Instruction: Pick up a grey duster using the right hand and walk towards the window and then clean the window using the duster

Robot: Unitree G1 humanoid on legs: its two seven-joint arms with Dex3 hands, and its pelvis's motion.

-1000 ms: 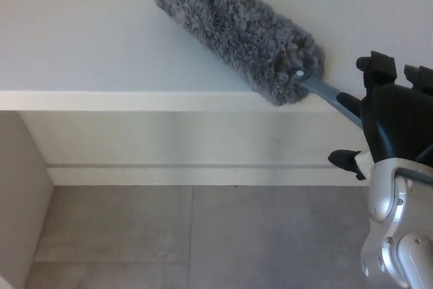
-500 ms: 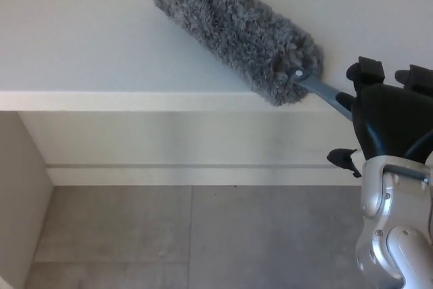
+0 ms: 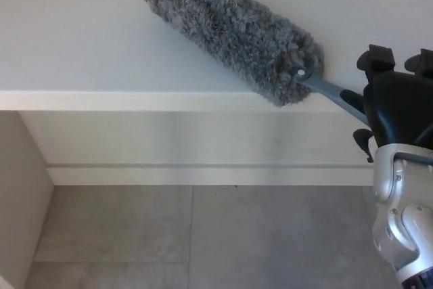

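Right hand sits at the right edge of the head view, black fingers wrapped around the grey handle of the grey duster — a closed grip, though how firmly it clamps cannot be told. The left hand does not show.

Going by size: a pale table or shelf top fills the upper part of the view, with its white front edge running across beneath it, and grey floor tiles below. The duster's fluffy head lies diagonally on that pale surface, tip toward the upper left, base just above the edge near the hand.

Risks from here, as a judgement:
- The grip sits at the very end of a long handle, so sideways drag from the fluffy head could twist the handle in the fingers and let it slip — the duster would then drop to the floor.
- Pressing too hard could bend the slim handle or jam its base against the table or shelf top.
- Sweeping too low would catch the table or shelf top rather than the window.
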